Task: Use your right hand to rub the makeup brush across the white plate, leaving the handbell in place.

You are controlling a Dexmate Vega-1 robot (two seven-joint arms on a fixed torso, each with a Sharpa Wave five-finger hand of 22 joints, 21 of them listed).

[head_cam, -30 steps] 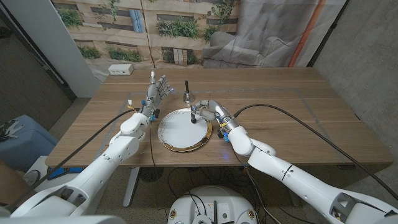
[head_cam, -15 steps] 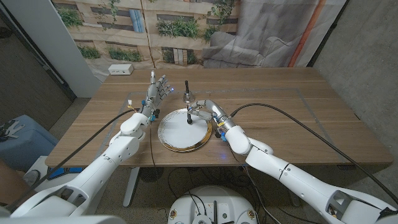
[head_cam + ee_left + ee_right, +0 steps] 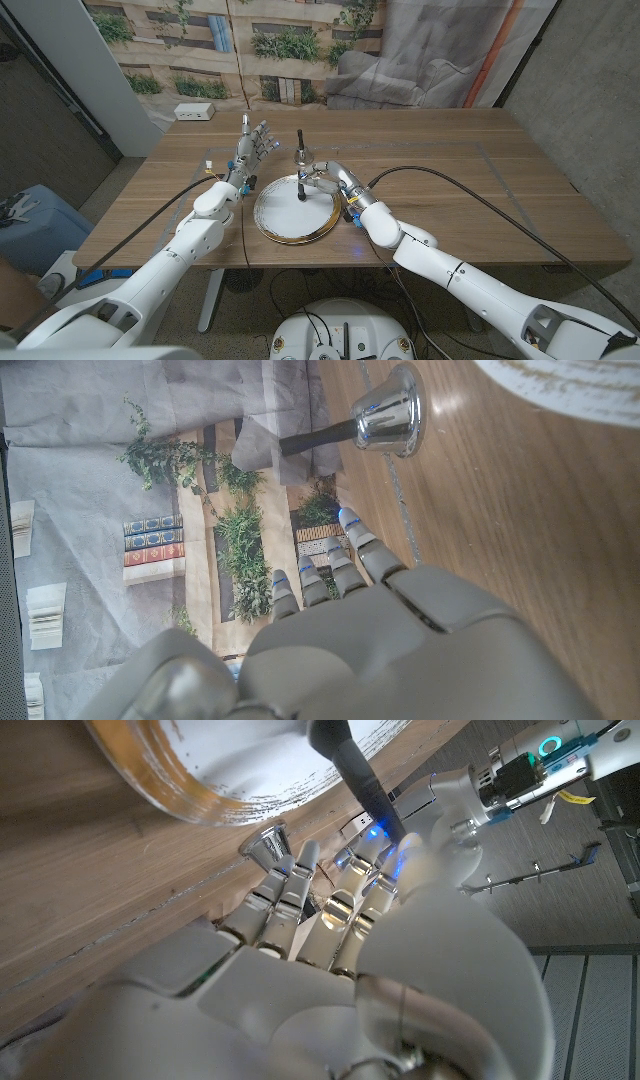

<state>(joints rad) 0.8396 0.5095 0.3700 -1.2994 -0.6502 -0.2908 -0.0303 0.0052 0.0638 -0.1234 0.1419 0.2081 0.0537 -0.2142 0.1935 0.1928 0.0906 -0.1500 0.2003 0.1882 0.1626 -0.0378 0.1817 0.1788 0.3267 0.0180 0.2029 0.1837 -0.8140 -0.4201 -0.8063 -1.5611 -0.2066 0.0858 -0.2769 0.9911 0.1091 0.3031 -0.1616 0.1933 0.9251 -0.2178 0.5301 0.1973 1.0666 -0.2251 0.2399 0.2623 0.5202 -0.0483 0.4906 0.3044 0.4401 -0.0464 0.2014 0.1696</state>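
Makeup brush [image 3: 303, 189], light, stiff-handled and soft-tipped, is pinched near its upper handle by the right robot hand [image 3: 328, 181], apparently touching the white plate [image 3: 296, 209] just beside the fingers.

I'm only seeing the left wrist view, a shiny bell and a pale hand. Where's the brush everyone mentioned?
Observer: The right hand holds the makeup brush with its tip down on the white plate, as the head view shows.
Operator: Is the bell close to that?
Observer: The handbell stands upright on the table just beyond the plate's far rim, beside the right hand's fingers.
Operator: And the hand I'm seeing?
Observer: The left hand holds nothing, fingers spread, on the plate's far left side.
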